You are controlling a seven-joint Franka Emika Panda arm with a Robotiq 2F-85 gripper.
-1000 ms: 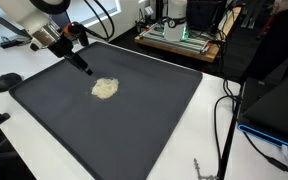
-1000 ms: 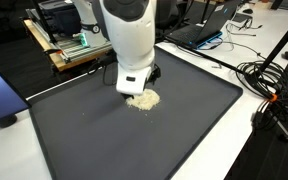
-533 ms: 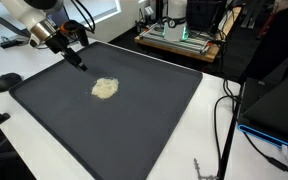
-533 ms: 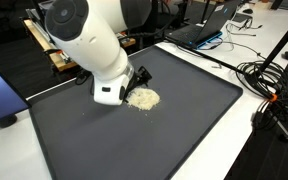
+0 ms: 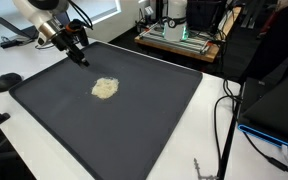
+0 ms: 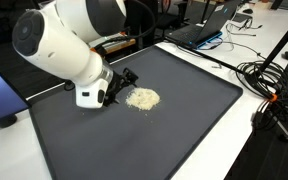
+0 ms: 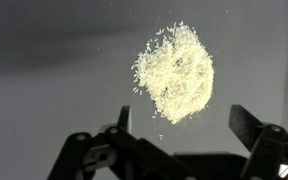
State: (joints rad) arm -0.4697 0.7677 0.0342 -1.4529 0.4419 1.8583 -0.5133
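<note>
Claw: the claw (image 7: 184, 128) is released. Its two black fingers (image 7: 124, 116) stand far apart and hold nothing.
Claw's place: it sits over the back part of the mat, near one edge, in both exterior views (image 5: 81, 58) (image 6: 121, 85).
Claw's tilt: it leans down and toward the pile.
Pile: a small pile of pale grains (image 7: 177, 72) lies just ahead of the claw, in line with the gap between the fingers. The claw does not touch it.
Pile's look: it is round and flat, with a few loose grains around its edge. Both exterior views show it (image 5: 105, 88) (image 6: 142, 98).
Mat: a big dark mat (image 7: 44, 60) lies under the claw and the pile, and spreads out far past them, but not on every side (image 5: 134, 130) (image 6: 134, 140).
Table: a white table (image 5: 209, 120) shows around the mat, farther from the claw.
Round thing: a small black round thing (image 5: 6, 80) lies on the table beside the mat, off to the side of the claw.
Cables: black cables (image 6: 264, 85) lie on the table past the far side of the mat, well away from the claw.
</note>
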